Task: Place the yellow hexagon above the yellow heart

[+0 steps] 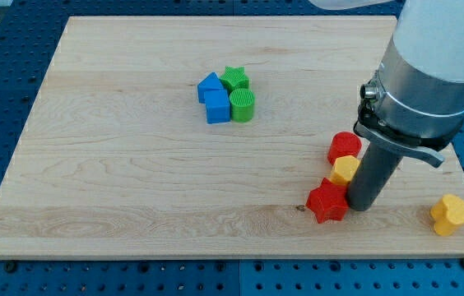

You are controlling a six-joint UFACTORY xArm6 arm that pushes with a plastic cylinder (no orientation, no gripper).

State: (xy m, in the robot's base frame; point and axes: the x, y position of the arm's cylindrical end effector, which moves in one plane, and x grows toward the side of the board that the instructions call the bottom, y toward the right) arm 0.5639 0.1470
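The yellow hexagon (345, 170) lies at the view's right, between a red round block (344, 147) above it and a red star (327, 201) below it. The yellow heart (450, 215) lies near the board's bottom right corner, apart from the others. My tip (361, 205) stands just right of the yellow hexagon and the red star, close against them. The rod hides part of the hexagon's right side.
A cluster sits at the board's upper middle: a blue triangle (209, 85), a blue cube (216, 107), a green star (234, 79) and a green round block (243, 105). The wooden board (133, 181) ends close to the heart at the right and bottom.
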